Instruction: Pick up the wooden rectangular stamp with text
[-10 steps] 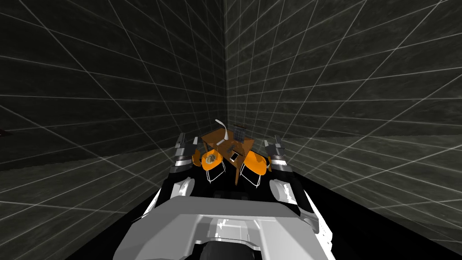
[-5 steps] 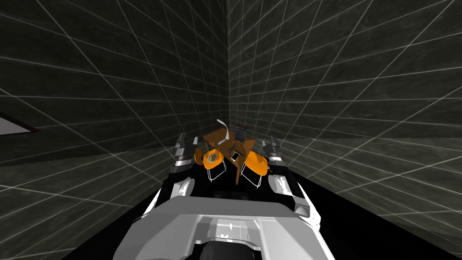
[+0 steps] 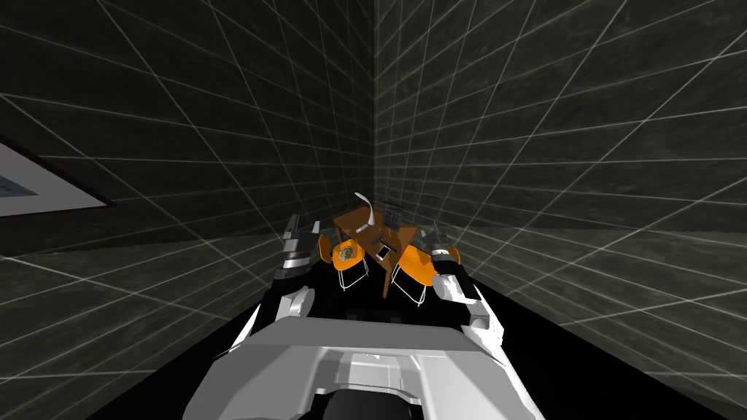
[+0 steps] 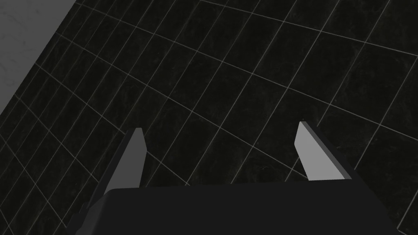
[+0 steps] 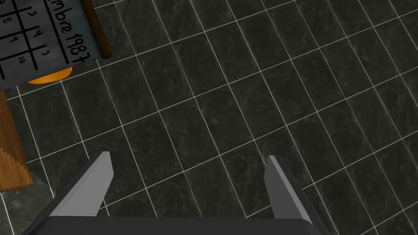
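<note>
Our left jaws and right jaws both stand released, holding nothing. The right ones hang over dark floor tiles point(image 5: 245, 102), just off the counter point(image 5: 9, 163) corner that carries a calendar board point(image 5: 36, 36). The stamp is probably among the small dark items point(image 3: 375, 238) mid-counter, too small to tell. Approach, reach and grasp all remain.

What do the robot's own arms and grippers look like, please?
The left arm and right arm are built of white shells split by black joints, each with a grey and dark banded section near the wrist. The left gripper and right gripper each have two thin, light grey, blade-like fingers with slanted tips, rising from a dark boxy body.
</note>
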